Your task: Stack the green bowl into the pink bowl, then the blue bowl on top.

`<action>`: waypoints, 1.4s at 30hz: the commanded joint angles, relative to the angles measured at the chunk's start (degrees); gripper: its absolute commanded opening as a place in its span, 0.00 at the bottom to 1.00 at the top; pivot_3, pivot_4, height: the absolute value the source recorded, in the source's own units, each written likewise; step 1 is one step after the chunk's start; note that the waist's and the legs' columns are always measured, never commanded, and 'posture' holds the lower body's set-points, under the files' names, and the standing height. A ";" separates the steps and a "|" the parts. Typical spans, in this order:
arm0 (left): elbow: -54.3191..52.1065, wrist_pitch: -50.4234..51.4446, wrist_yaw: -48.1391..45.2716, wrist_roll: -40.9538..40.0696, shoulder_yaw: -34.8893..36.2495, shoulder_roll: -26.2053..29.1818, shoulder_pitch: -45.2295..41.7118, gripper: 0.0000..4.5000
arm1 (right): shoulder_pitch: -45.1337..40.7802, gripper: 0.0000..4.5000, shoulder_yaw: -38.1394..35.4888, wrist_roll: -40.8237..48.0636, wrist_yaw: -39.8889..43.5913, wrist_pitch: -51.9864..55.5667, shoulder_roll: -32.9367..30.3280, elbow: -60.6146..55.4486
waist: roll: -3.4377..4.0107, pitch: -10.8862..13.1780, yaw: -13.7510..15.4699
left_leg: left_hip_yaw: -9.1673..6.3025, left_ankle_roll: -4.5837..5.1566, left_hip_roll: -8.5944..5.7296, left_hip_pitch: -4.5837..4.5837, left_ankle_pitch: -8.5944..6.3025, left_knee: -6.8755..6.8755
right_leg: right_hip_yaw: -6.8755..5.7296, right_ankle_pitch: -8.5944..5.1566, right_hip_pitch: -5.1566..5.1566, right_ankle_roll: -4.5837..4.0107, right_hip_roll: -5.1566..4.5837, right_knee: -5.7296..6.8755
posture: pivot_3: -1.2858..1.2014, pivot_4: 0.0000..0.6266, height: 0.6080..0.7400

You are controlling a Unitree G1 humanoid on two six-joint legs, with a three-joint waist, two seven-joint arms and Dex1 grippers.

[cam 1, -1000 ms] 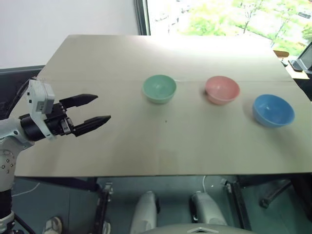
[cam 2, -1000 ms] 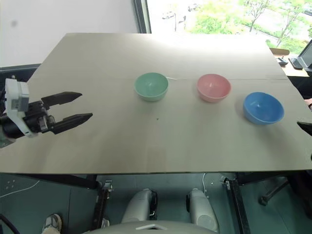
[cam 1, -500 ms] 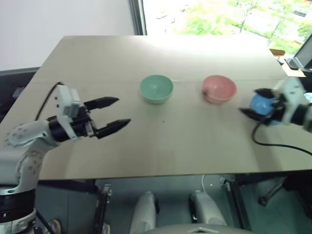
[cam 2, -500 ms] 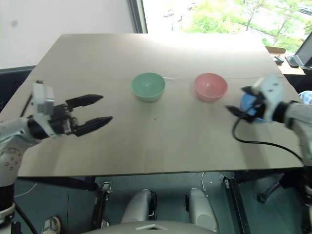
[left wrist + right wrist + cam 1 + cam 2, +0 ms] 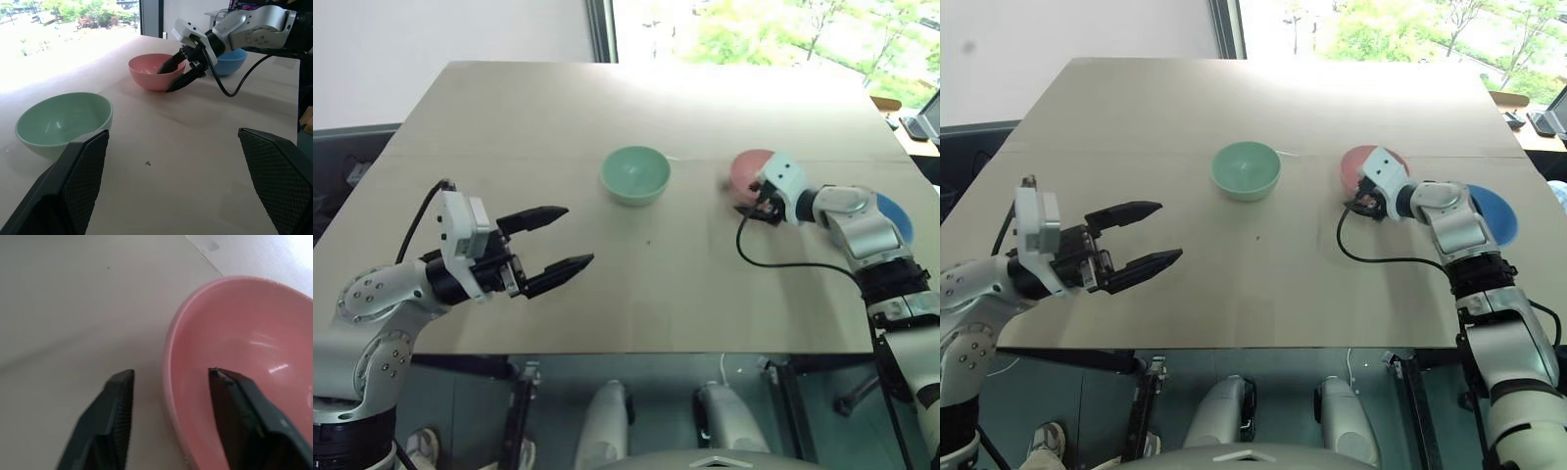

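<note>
Right gripper straddles the near rim of the salmon-pink round matte plastic bowl, one finger inside, one outside, jaws partly open and not yet clamped on the wall. Pale mint-green bowl sits left of the pink one, apart; bright sky-blue bowl sits right of it (partly behind the arm). Left gripper hovers well left of the pink bowl, jaws spread wide, empty.

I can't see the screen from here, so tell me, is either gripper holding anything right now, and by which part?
Nothing is firmly held yet. The right gripper straddles the pink bowl at its rim, one finger inside, one outside, still apart. The left gripper is open over bare table.
</note>
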 commanded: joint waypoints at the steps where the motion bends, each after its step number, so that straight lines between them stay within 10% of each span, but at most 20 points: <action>1: -2.42 -0.90 1.33 -1.85 2.71 -0.63 0.51 1.00 | -2.69 0.15 -0.47 -1.37 0.50 -3.29 0.38 2.05 | 0.00 0.00 -0.18 | 0.00 0.00 0.00 0.00 0.00 0.00 | 0.00 0.00 0.00 0.00 0.00 0.01 | 0.52 0.24 1.00; 3: -2.51 -0.87 2.00 -2.13 2.79 -1.01 0.68 1.00 | -3.16 0.02 -0.66 -1.91 0.60 -4.01 0.84 2.64 | 0.00 0.00 -0.40 | -0.01 0.00 0.00 0.01 0.00 0.00 | 0.00 0.00 0.01 0.00 0.00 0.01 | 0.52 0.24 1.00; 15: 0.54 -4.36 9.10 3.12 0.23 -6.40 -0.53 1.00 | 11.56 0.02 6.27 0.86 9.80 10.22 1.43 -35.73 | -0.01 -0.01 -0.41 | -0.11 0.00 0.01 0.01 0.00 0.00 | -0.08 0.00 0.05 0.01 0.00 0.04 | 0.52 0.24 1.00; 23: 1.91 -4.78 11.05 5.92 -1.51 -6.65 -1.45 1.00 | 9.45 0.02 8.60 -1.12 7.12 14.82 5.66 -34.56 | -0.12 -0.08 -0.60 | -0.14 0.00 0.00 0.12 0.00 0.11 | -0.10 0.01 0.15 0.01 0.02 0.14 | 0.52 0.24 1.00; 34: 1.41 0.96 18.70 14.02 -6.90 -3.68 -5.28 1.00 | 9.57 0.77 3.72 -0.23 2.12 15.11 7.30 -38.27 | -0.11 -0.07 -0.30 | -0.20 0.00 0.00 0.02 0.00 0.09 | -0.14 0.01 0.12 0.01 0.01 0.08 | 0.52 0.24 1.00; 42: 17.01 0.41 12.30 37.84 -30.95 9.02 -28.76 1.00 | 18.29 0.79 -10.48 12.12 1.88 20.10 4.21 -55.91 | -0.14 -0.03 1.68 | -0.39 -0.01 -0.08 -0.02 0.00 0.07 | -0.37 0.00 0.14 0.00 0.01 0.06 | 0.52 0.24 1.00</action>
